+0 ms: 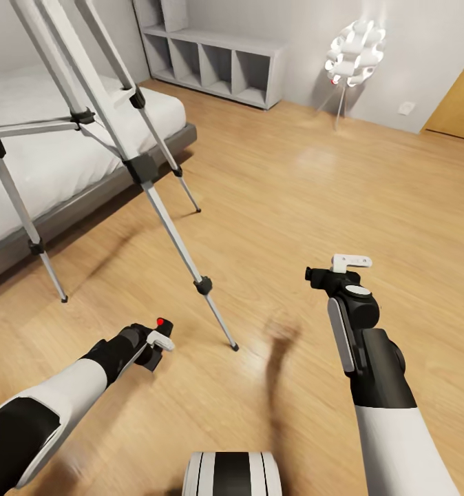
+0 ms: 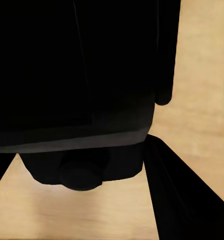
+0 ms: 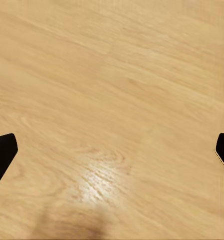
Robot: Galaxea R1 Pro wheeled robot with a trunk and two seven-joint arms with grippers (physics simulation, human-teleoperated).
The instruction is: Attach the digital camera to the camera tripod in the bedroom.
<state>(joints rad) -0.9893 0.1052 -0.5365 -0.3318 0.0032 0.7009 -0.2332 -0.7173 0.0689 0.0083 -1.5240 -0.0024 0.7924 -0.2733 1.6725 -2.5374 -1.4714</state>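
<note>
The black digital camera (image 2: pixel 77 75) sits clamped in the left end effector (image 2: pixel 92 150) above wood floor (image 2: pixel 201 75).

The floor (image 1: pixel 308 186) looks like light varnished wood, its planks smooth with fine grain and a soft glossy sheen where light pools on it. The camera tripod (image 1: pixel 146 165) has brushed silver metal legs, matt rather than mirror-bright, joined by dull black collars and feet that look like plastic. The digital camera (image 2: pixel 72 75) shows a matt black casing (nearly featureless up close) and a glossy red button in the head view. The mattress (image 1: pixel 60 155) reads as soft white cloth over a grey bed frame. Both arms wear smooth white and black shells with a satin finish. The shelf unit (image 1: pixel 215 65) is flat matt grey.
</note>
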